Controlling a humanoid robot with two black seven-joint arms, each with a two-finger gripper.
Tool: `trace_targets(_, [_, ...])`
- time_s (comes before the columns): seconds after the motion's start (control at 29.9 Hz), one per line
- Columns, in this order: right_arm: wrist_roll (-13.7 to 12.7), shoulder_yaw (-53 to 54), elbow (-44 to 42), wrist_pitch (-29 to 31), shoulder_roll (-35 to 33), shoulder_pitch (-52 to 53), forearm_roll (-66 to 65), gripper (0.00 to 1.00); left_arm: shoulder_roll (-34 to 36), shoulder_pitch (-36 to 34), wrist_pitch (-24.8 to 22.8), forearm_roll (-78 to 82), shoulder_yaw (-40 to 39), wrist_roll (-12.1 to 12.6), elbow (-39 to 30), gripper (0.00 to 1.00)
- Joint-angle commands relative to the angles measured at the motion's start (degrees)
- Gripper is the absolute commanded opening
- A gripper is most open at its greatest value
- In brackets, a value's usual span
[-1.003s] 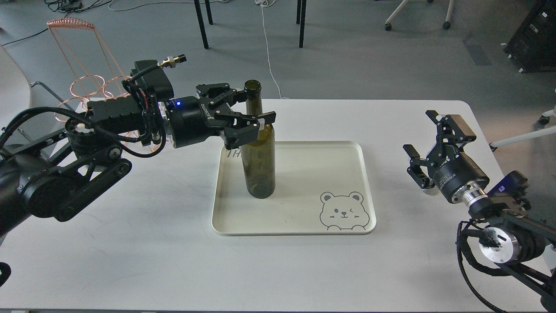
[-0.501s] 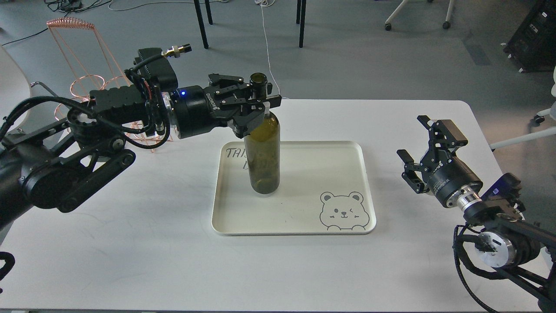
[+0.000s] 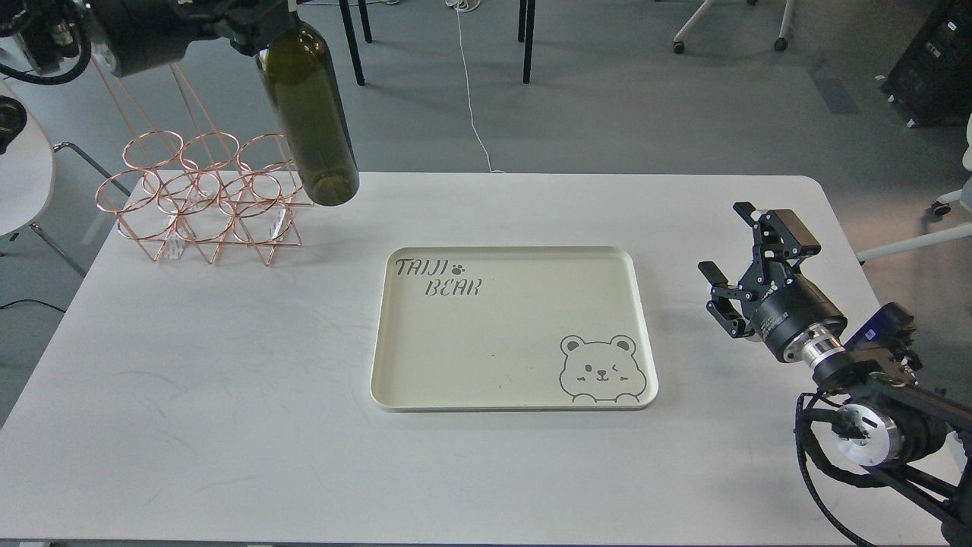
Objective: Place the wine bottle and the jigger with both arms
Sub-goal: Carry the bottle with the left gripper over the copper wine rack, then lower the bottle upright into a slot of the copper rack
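The tall dark olive-green glass wine bottle (image 3: 310, 114) hangs in the air at the upper left, tilted, its base lowest and just right of the copper-coloured wire rack of rings (image 3: 203, 199). Its neck runs up into the black left hand (image 3: 254, 19), which is cut off by the top edge but is clamped on the neck. The rack stands on the far left part of the white surface (image 3: 228, 395).

The cream rectangular tray (image 3: 645, 319), printed with "TAIJI BEAR" and a bear face, lies mid-surface with nothing on it.

The black right hand (image 3: 748, 254) hovers above the right part of the surface, well apart from the tray, its fingers spread apart and holding nothing. The jigger shows nowhere in view.
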Motion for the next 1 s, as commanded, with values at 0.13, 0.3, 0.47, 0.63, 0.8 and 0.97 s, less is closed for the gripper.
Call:
trace_targets(0.13, [0.0,0.2,-0.9,0.0,1.2,0.2,0.0,0.98,0.8,0.0,0.6,0.5,0.1,0.0,7.2,0.16])
trace_targets(0.3, [0.0,0.2,-1.0,0.0,1.2,0.2,0.0,0.98,0.9,0.4,0.7,0.6,0.4,0.0,9.5,0.16])
trace_targets(0.47, [0.0,0.2,-1.0,0.0,1.3,0.2,0.0,0.98,0.7,0.4,3.0,0.3,3.1,0.0,10.8,0.16])
trace_targets(0.63, [0.0,0.1,-1.0,0.0,1.2,0.2,0.0,0.98,0.6,-0.1,4.4,0.0,5.2,0.0,12.4,0.16])
trace_targets(0.8, [0.0,0.1,-1.0,0.0,1.2,0.1,0.0,0.98,0.5,0.0,4.5,0.0,5.3,0.0,12.7,0.17])
trace_targets(0.97, [0.0,0.1,-1.0,0.0,1.2,0.1,0.0,0.98,-0.1,0.1,4.6,-0.1,5.3,0.0,12.8,0.18])
